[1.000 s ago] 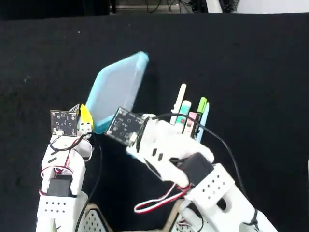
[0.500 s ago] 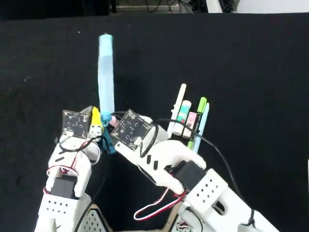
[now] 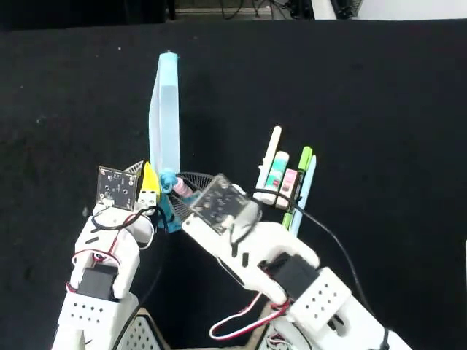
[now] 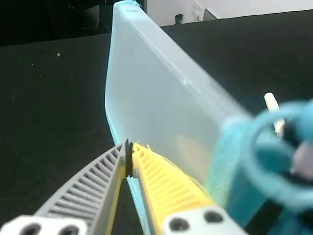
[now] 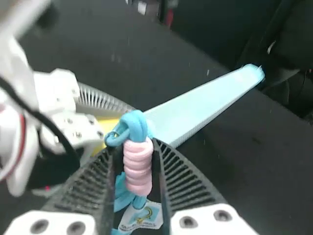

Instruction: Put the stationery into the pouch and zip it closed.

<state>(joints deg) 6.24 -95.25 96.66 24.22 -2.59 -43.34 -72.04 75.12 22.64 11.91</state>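
Pouch [image 3: 165, 117] now upright, edge-on

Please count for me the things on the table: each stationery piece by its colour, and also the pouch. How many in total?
Cream pen: 1
Teal marker: 1
Pink marker: 1
Green pen: 1
Blue pen: 1
Pouch: 1
Total: 6

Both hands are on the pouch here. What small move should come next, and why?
Probably the right hand draws the zipper charm along the pouch to open it: the left hand is only closed against its side, and the pens lie outside.
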